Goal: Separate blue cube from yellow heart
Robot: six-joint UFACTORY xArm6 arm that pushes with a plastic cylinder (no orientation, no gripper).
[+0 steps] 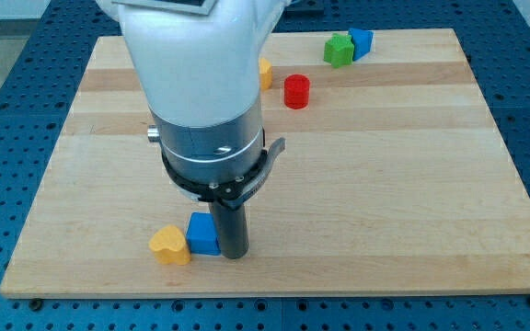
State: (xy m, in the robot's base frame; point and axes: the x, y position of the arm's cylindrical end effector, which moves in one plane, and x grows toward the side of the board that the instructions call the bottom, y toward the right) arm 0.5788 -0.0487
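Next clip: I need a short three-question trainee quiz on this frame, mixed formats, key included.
1. True or false: my tip sits against the blue cube, on the side toward the view's right.
2. Which block touches the blue cube on the side toward the view's left? A) red cylinder B) yellow heart C) green block
3. Fill in: at the view's top right, the green block sits beside a ____ block.

Key: 1 true; 2 B; 3 blue.

White arm housing (pixel 196 55), silver collar w/ black clamp, dark rod.
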